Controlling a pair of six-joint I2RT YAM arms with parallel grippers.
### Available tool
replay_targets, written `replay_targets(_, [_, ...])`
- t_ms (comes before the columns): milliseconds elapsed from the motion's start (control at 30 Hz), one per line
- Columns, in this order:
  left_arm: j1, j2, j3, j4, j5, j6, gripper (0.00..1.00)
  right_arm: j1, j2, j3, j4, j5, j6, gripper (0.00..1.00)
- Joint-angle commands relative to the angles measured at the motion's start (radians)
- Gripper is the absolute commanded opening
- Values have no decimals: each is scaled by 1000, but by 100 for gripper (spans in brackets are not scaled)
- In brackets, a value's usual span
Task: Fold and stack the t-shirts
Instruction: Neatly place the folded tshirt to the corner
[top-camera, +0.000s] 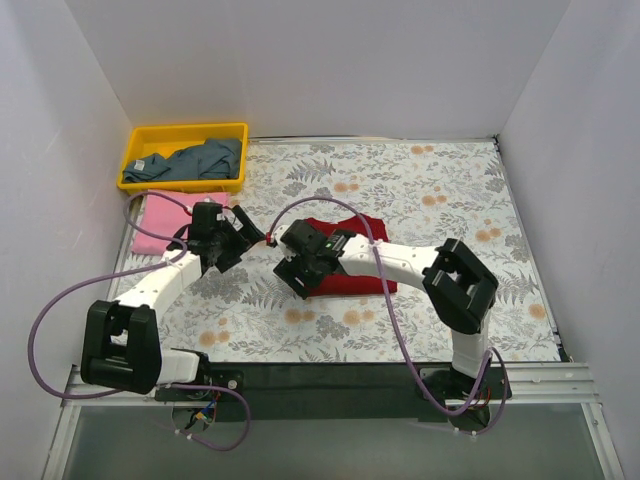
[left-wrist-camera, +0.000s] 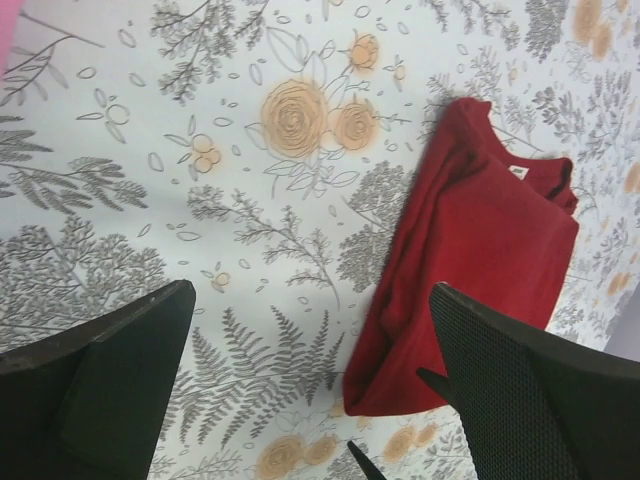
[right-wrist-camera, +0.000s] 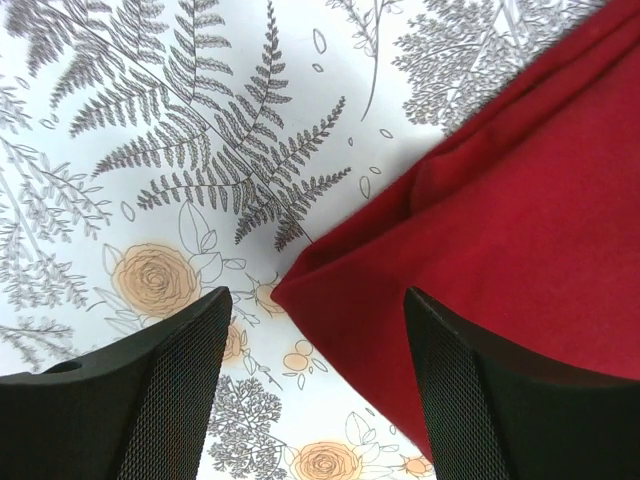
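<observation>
Left gripper (left-wrist-camera: 310, 290) wide and empty; right gripper (right-wrist-camera: 318, 295) parted, holding nothing, over a corner of the dark red t-shirt (right-wrist-camera: 520, 200).
In the left wrist view the shirt's long axis runs diagonally, collar at upper right.

Top view high, near edge, looking down over table (top-camera: 450, 200); wrist views close, downward, share dark red shirt (left-wrist-camera: 480, 260).

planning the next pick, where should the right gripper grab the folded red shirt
Take the corner of the red shirt that points at the open right gripper, coming in low from the table side. It lies flat and folded, so that corner likely gathers the layers.
</observation>
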Motion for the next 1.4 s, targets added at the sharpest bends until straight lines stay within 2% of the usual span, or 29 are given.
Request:
replay_targets(0, [18, -56, -28, -47, -42, 44, 98, 33, 38, 80, -73, 87, -39, 64])
replay_targets(233, [23, -81, -52, -62, -53, 44, 98, 85, 136, 121, -152, 173, -62, 63])
replay_targets(367, [23, -68, -32, -61, -33, 74, 98, 99, 185, 124, -182, 222, -62, 55])
replay_targets(400, [23, -64, -26, -59, -28, 82, 98, 99, 190, 124, -188, 239, -90, 48])
replay_targets(467, [23, -53, -18, -59, -5, 88, 98, 101, 194, 121, -199, 271, -91, 39])
replay_targets(533, [23, -36, -18, -52, 15, 76, 98, 101, 190, 117, -197, 317, -99, 20])
replay_targets(567, [23, -36, -20, -49, 15, 76, 98, 101, 187, 117, -197, 329, -105, 20])
replay_targets(600, [23, -27, -21, -45, 21, 67, 98, 101, 185, 121, -196, 347, -111, 8])
replay_targets(633, [23, -24, -20, -44, 28, 64, 98, 99, 180, 126, -194, 351, -116, 1])
replay_targets(833, [11, 56, 12, -3, 153, 32, 98, 84, 86, 132, -124, 259, -121, 1])
replay_targets(1000, [-23, 140, 55, 48, 234, -31, 98, 52, -53, 60, -9, 193, -81, 1])
replay_targets(1133, [-127, 229, 116, 82, 248, -71, 98, 16, -140, -17, 71, 168, -42, 1])
replay_targets(1367, [-216, 353, 166, 160, 256, -182, 98, -28, -197, -119, 137, 116, -1, 1])
